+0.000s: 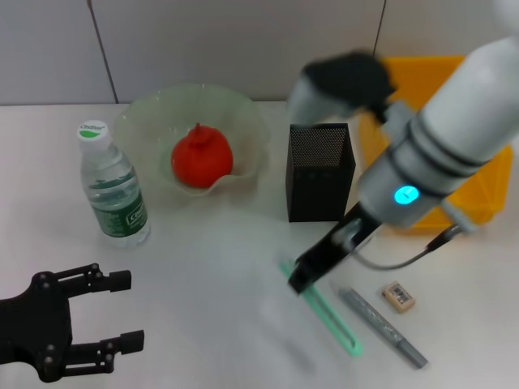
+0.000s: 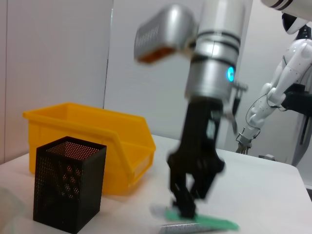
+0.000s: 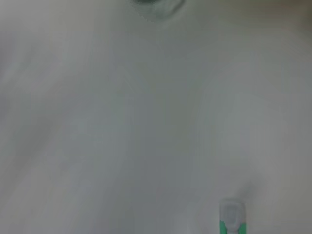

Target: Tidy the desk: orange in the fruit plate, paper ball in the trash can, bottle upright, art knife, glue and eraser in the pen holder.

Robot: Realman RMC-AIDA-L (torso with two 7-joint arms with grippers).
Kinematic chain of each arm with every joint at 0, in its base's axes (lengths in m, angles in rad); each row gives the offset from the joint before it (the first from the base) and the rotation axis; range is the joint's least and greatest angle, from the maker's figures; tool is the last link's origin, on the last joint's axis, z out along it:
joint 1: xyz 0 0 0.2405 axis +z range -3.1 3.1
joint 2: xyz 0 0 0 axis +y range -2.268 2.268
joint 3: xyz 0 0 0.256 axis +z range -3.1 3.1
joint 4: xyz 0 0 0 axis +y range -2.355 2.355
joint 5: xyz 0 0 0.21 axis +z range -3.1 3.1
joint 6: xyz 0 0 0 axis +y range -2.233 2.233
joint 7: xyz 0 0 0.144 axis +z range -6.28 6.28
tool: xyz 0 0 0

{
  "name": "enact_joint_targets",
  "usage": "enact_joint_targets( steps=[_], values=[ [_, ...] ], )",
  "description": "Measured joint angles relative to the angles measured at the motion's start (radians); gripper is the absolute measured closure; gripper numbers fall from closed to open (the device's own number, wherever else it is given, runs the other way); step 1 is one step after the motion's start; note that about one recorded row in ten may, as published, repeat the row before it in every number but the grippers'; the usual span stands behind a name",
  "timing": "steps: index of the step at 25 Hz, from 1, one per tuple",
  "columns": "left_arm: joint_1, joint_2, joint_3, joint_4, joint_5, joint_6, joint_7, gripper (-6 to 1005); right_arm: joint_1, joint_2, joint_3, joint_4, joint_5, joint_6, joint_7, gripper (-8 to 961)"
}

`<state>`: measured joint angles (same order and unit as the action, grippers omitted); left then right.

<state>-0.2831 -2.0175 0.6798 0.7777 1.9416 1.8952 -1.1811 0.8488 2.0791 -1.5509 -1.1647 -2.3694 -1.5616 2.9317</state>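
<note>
We judge the green art knife point(image 1: 322, 305) to be light, stiff and thin, held up off the worktop point(image 1: 211, 284), so it is best pinched across its narrow body near the end. Our right gripper point(image 1: 298, 279) has its fingers point(image 2: 185, 207) slightly apart, straddling that near end and touching it, with the knife already lifted. The left gripper point(image 1: 122, 312) rests open and well apart.

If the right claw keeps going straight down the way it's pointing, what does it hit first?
The table. The right claw points down and already holds the green art knife by its upper end. Below that is only the table.
</note>
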Motion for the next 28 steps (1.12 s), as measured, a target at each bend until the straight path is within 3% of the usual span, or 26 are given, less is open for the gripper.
enact_joint_targets(
  steps=[1, 10, 19, 28],
  values=[
    [0.001, 0.000, 0.000, 0.000, 0.000, 0.000, 0.000, 211, -0.047, -0.001, 0.052, -0.096, -0.005, -0.015, -0.035, 784],
    [-0.012, -0.005, -0.033, -0.024, 0.000, -0.003, 0.002, 211, -0.192, 0.006, 0.175, -0.317, 0.051, 0.054, -0.255, 783],
    [-0.035, -0.013, -0.066, -0.086, 0.000, -0.040, 0.017, 211, -0.280, 0.005, 0.281, -0.286, 0.330, 0.232, -0.621, 783],
    [-0.039, -0.023, -0.089, -0.091, -0.002, -0.036, 0.007, 212, -0.339, 0.001, 0.327, -0.178, 0.457, 0.363, -0.920, 782]
  ],
)
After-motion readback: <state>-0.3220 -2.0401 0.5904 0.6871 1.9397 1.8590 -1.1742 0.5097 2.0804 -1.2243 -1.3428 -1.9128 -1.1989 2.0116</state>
